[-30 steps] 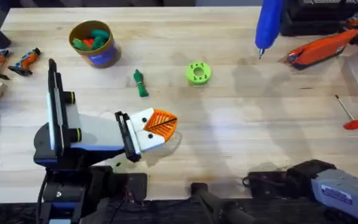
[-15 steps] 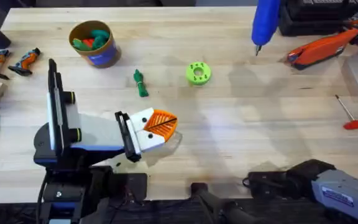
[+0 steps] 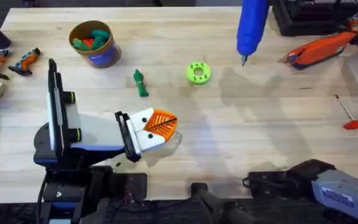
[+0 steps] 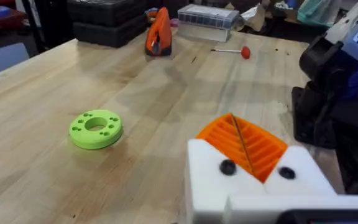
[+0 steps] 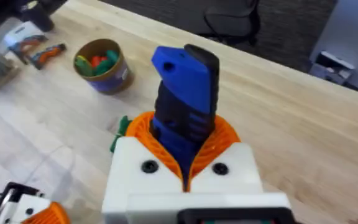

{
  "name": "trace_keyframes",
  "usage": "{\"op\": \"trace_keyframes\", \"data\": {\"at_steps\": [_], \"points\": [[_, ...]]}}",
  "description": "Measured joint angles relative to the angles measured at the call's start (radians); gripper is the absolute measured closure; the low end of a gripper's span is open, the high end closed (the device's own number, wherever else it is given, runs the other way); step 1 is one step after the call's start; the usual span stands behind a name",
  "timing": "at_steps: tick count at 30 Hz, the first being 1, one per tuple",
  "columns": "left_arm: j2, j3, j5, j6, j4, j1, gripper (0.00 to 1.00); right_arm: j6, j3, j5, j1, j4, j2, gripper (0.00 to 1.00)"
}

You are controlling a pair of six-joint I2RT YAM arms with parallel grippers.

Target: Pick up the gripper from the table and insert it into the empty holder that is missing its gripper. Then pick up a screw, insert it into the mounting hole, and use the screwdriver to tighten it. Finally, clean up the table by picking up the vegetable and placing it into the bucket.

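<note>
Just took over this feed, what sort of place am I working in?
Probably a robotics workshop or lab: a pale wooden workbench, black equipment cases at its far edge, and a black office chair on grey carpet behind.

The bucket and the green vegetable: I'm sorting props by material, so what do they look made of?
The bucket looks like tan cardboard or paperboard, matte, with a glossier dark blue label band; its thin rolled rim suggests paper. The vegetable looks like moulded plastic or rubber, dark green and knobby with a slight sheen; which of the two cannot be told.
</note>
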Motion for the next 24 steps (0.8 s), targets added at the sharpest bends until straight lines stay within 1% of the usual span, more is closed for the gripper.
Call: {"op": "trace_keyframes", "data": {"at_steps": [9,17,24], "points": [[0.000,0.000,0.000,0.000,0.000,0.000,0.989,0.059,-0.001,-0.079,0.000,0.017,0.000,0.976],[0.000,0.000,0.000,0.000,0.000,0.000,0.989,0.067,-0.015,-0.115,0.000,0.017,0.000,0.976],[0.000,0.000,0.000,0.000,0.000,0.000,0.989,0.062,-0.015,-0.247,0.000,0.052,0.000,0.976]]}}
